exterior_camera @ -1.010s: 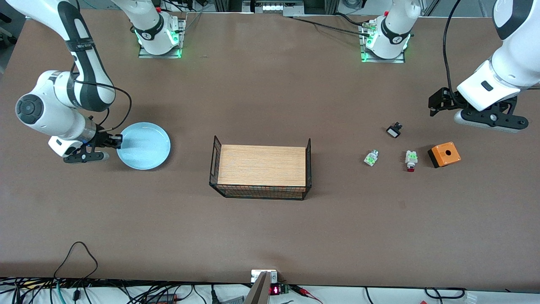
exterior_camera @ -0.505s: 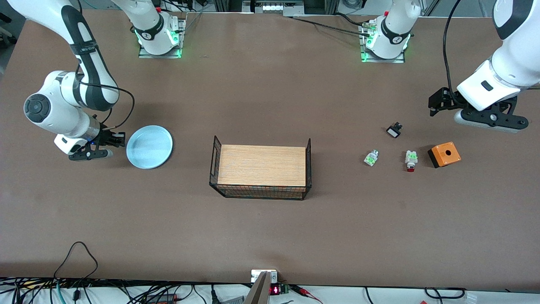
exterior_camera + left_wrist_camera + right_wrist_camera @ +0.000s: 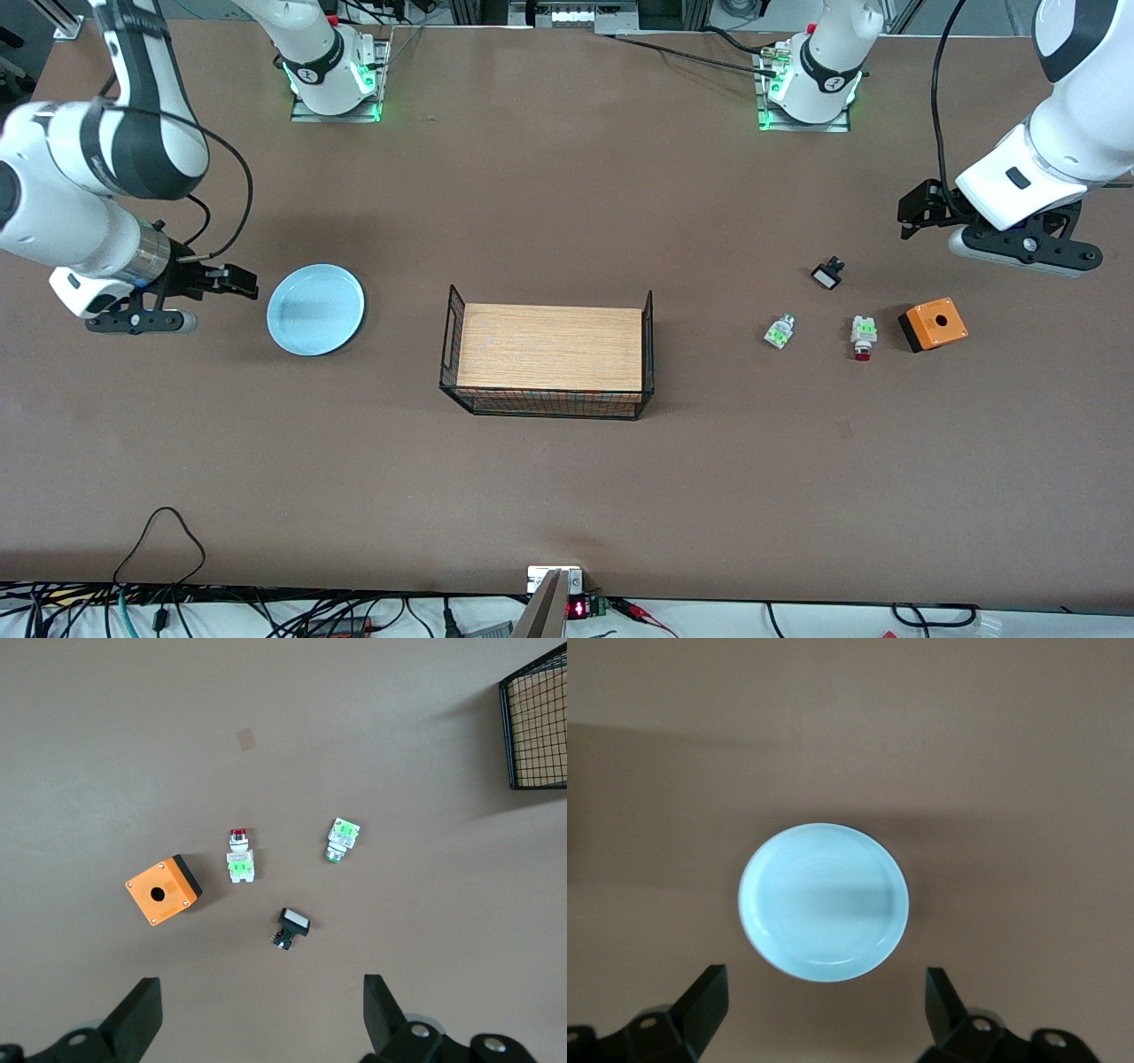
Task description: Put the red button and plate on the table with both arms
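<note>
Brown tabletop, red button lying between clear-and-green part and orange box, plate flat at right arm's end, right gripper empty with fingers apart beside it, left gripper spread wide above tabletop near the box.

Both our hands open, neither holding anything

Our right hand hangs raised at the right arm's end of the surface, wrist bent level, fingers spread wide. Our left hand hovers at the left arm's end, forearm sloping down from above, fingers spread just as wide, waiting.
</note>
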Robot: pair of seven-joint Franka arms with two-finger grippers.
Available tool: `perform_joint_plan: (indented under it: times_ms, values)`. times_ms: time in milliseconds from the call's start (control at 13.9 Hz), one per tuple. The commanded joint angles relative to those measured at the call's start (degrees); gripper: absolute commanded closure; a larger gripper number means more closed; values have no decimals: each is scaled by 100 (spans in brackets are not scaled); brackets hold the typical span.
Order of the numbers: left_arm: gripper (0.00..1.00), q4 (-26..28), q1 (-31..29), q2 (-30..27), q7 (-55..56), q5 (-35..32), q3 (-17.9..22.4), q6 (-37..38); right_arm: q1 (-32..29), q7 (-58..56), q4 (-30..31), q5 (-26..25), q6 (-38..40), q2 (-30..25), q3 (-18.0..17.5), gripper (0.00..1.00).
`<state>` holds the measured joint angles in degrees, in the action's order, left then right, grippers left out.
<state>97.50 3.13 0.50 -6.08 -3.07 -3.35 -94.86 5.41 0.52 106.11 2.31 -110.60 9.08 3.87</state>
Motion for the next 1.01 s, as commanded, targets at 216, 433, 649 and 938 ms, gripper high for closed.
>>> perform_joint_plan:
  times_ms: [216,433,649,938]
  values:
    - [0,-170,30,-6,-148,-89,-26,161,13,765,-1776,-46,1751,130,53,0]
    - [0,-188,30,-6,-140,-89,-17,161,-337,695,-1962,-73,1840,-19,62,0]
    - [0,-197,30,-6,-131,-89,-25,178,-365,511,-1971,-352,2305,-195,71,0]
    - [0,-232,30,-6,-148,-71,-17,310,-356,-60,-1910,-372,2332,-336,44,0]
